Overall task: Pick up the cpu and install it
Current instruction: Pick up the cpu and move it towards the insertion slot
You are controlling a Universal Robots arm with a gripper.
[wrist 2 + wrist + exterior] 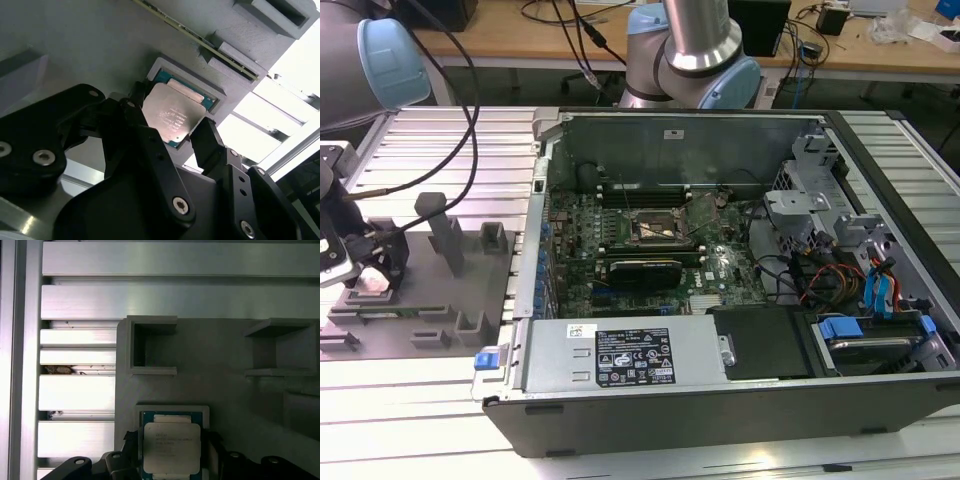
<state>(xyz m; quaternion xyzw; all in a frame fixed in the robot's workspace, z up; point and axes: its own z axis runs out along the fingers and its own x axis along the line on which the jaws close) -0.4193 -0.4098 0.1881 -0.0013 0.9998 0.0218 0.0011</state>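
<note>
The cpu (172,114) lay flat in the square recess of the grey tray (75,40), directly between the fingertips of the gripper (170,116), whose jaws stood apart on two opposite sides of it, seemingly not yet clamping anything.

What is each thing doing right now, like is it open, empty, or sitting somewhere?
cpu: lying flat in its pocket on the grey tray.
gripper: down low over the tray, straddling the cpu.
socket: empty, with its dark centre showing.
computer case: lying on its side, open, with its insides showing.
</note>
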